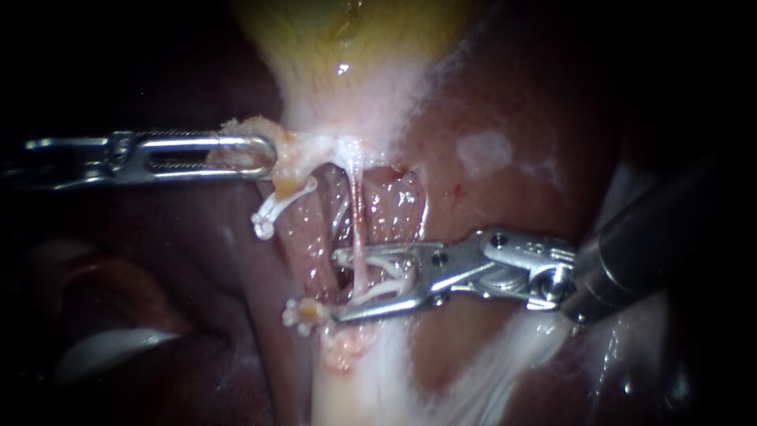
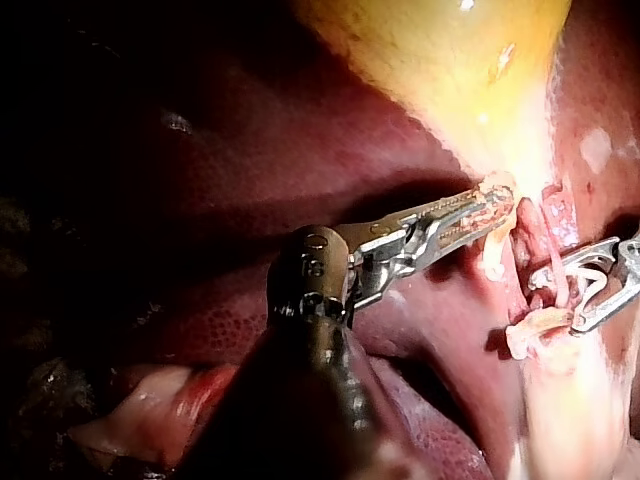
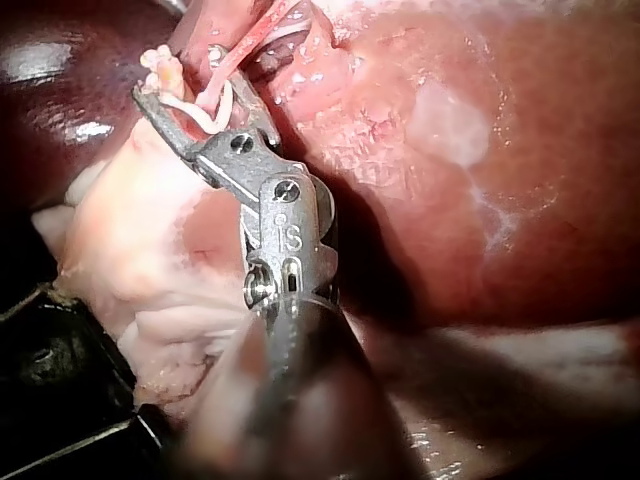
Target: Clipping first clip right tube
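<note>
Right instrument's tool [image 1: 337,288], holding a clip [image 1: 385,267], straddles the tube [image 1: 357,213]; liver [image 1: 505,205] behind.

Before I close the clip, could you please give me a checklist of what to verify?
1. Hold of the left instrument on the tissue under the gallbladder: ok.
2. Seat of the clip in the right instrument: ok, clip open.
3. The thin tube between the clip's arms: ok.
4. Reach of the clip's tips past the thin tube: ok.
5. Nothing else caught behind the thin tube: cannot tell.
6. Clearance from the other clip beside the lower tip: cannot tell.
</note>
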Motion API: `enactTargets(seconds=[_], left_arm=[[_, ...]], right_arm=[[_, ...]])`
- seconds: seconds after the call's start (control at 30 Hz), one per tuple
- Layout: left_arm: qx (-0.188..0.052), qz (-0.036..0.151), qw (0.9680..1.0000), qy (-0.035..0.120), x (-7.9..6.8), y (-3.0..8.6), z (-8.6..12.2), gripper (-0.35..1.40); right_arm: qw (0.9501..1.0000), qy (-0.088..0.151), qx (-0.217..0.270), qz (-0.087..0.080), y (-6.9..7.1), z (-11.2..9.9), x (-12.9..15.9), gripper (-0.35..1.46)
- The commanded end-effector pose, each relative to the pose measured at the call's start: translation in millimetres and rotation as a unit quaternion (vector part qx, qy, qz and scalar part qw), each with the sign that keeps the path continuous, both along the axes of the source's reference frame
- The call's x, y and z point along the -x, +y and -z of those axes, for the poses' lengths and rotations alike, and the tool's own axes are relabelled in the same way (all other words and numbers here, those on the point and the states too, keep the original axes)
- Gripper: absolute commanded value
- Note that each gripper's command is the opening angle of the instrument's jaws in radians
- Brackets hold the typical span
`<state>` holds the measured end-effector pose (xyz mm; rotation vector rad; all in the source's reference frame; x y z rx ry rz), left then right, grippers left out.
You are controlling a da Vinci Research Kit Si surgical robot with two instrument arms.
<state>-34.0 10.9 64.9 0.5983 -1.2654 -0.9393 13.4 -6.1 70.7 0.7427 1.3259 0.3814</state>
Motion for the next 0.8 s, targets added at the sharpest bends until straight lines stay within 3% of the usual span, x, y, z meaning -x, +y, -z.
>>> enactTargets(seconds=[0.03, 0.47, 0.8], left_arm=[[0.000, 0.000, 1.0000, 0.000, 0.0, 0.0, -0.1, -0.35], [0.000, 0.001, 1.0000, 0.001, -0.1, 0.1, -0.3, -0.35], [0.000, 0.002, 1.0000, 0.001, -0.3, 0.1, -0.4, -0.35]], right_arm=[[1.0000, -0.001, -0.002, 0.000, -0.1, 0.0, -0.1, 0.43], [0.9998, -0.007, -0.021, -0.001, -0.7, -0.7, -0.5, 0.37], [0.9974, -0.020, -0.069, -0.003, -0.6, -0.9, 0.6, 0.14]])
